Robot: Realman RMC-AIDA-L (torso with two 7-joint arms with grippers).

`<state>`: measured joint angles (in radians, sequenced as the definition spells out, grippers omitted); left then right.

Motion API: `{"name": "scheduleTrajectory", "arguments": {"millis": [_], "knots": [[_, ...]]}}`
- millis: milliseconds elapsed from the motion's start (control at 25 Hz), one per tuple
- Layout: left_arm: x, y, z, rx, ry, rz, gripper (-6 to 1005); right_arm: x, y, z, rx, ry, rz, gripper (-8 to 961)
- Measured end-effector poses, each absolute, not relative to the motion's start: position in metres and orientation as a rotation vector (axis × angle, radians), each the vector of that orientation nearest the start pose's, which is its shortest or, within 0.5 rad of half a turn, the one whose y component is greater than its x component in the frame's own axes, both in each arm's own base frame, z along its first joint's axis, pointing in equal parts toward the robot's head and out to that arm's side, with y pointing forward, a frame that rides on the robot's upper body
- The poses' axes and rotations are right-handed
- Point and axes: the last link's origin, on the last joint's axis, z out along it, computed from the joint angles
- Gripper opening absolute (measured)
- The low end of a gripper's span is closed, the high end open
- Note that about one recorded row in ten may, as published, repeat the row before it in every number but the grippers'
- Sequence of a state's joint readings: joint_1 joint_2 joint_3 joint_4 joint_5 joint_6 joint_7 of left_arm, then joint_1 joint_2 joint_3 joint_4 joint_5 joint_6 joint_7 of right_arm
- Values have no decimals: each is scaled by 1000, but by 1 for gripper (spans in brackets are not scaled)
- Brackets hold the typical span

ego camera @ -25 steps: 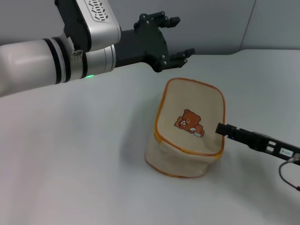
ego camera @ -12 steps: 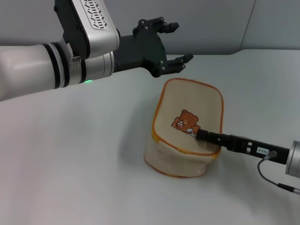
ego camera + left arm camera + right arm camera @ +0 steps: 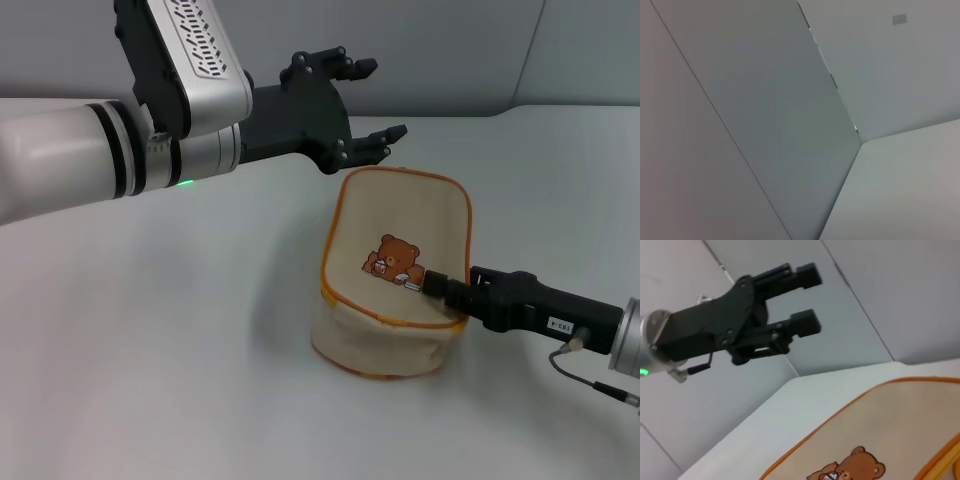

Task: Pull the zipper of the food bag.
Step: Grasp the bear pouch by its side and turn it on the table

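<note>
In the head view we see the food bag (image 3: 398,270) near the middle of the white table (image 3: 180,380), with open surface on every side out to the edges. Its orange zipper (image 3: 335,225) rims the lid. The left gripper (image 3: 375,100) hangs above the table just behind the bag, toward the far edge, fingers (image 3: 388,133) spread wide and holding nothing. The right gripper (image 3: 437,285) reaches in from the right edge, its tip on the lid's near right side; we cannot tell its finger state.

Our left wrist view shows wall panels and a bare corner of the white table.

In the right wrist view we see the left gripper (image 3: 807,300) with its fingers apart above the bag (image 3: 880,435) and its bear print (image 3: 850,472).
</note>
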<state>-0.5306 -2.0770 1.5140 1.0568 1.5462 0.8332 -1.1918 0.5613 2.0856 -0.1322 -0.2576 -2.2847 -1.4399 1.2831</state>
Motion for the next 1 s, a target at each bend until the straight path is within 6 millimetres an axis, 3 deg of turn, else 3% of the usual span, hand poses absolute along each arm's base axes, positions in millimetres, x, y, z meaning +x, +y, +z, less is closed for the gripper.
{"name": "scheduleTrajectory", "arguments": {"millis": [320, 480, 560, 800, 1000], "knots": [[-129, 393, -36, -2497, 239, -464, 729, 293, 309, -46, -2472, 932, 886, 325], [-130, 392, -36, -2500, 236, -462, 728, 286, 305, -40, -2547, 660, 888, 298], [-130, 392, -36, -2500, 235, -462, 728, 285, 305, -37, -2558, 605, 880, 284], [-131, 391, -35, -2511, 222, -467, 724, 289, 307, -24, -2579, 261, 757, 229], [-130, 389, -30, -2607, 138, -439, 705, 289, 311, -21, -2573, 132, 697, 193]]}}
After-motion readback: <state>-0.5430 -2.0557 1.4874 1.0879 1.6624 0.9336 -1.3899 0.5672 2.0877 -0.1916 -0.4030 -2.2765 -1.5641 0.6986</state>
